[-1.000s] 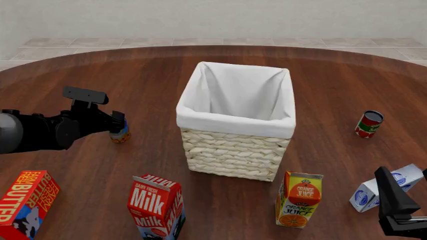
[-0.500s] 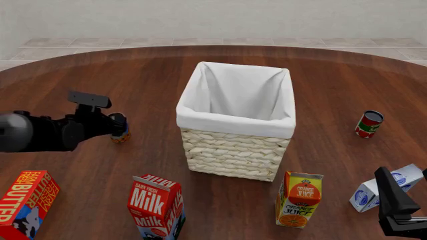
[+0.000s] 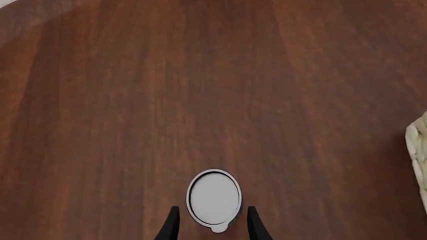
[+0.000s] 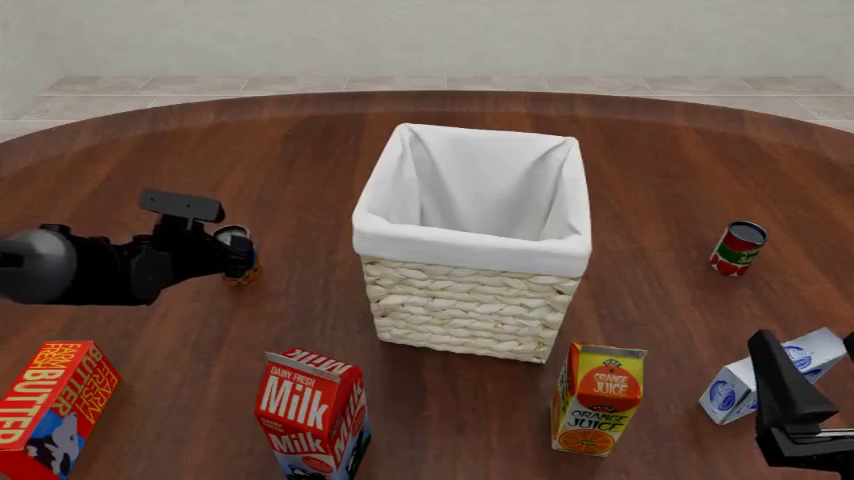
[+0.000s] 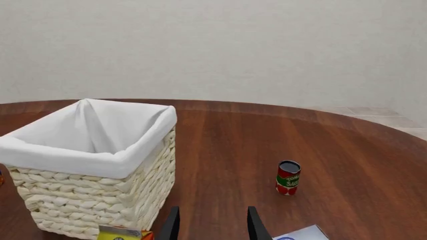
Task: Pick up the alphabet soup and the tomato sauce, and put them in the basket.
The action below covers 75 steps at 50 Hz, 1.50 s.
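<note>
Wood fills the left wrist view: the dark table [image 3: 133, 100] runs out ahead, and the grey metal top of the alphabet soup [image 3: 213, 196] sits upright between the two black tips of the left gripper [image 3: 212, 227], which stand spread on either side of the can with a sliver of space showing at each flank, so nothing is clamped; a bit of woven basket [image 3: 419, 160] wall shows at the edge. In the front view the left gripper [image 4: 235, 252] reaches in from the left with the alphabet soup [image 4: 240, 268] at its tips, well to the left of the basket [image 4: 467, 300], whose white liner folds over the rim. The tomato sauce [image 4: 737, 248] stands alone to the right of the basket, well apart from it. Nearer the camera are a butter box [image 4: 47, 405], a milk carton [image 4: 310, 410], an orange juice carton [image 4: 599, 398] and a small blue-and-white carton [image 4: 767, 378] lying on its side, just beside the right arm low in the corner. In the right wrist view the right gripper [image 5: 212, 225] has its fingers parted and holds nothing; the basket [image 5: 100, 170] and the tomato sauce [image 5: 288, 177] stand ahead of it, apart from each other.
</note>
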Tool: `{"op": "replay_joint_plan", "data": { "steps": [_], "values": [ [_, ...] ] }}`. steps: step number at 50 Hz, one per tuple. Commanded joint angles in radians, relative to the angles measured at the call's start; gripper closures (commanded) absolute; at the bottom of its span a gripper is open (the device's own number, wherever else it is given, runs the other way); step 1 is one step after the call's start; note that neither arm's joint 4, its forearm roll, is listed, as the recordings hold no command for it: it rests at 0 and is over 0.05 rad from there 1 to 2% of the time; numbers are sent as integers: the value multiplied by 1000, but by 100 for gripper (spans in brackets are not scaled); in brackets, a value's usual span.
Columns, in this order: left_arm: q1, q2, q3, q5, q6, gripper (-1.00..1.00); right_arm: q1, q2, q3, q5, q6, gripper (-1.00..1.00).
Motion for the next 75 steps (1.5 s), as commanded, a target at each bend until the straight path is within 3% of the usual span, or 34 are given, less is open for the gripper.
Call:
{"op": "replay_joint_plan", "data": {
  "steps": [1,32,55,56,75],
  "values": [
    [4,23,-9,-5,2,-100,0,-6,0,6,1,-100],
    [-2,101,-39,-33,-8,-100,1,-39,1,38,-1,-100],
    [-4,107,-40,-52,-8,-100,1,-4,1,4,-3,-100],
    [-2,103,-41,-52,-11,100,1,4,1,-3,-3,-100],
    [-3,70,-39,-53,-10,100,0,13,0,-12,-4,-100]
  ]
}}
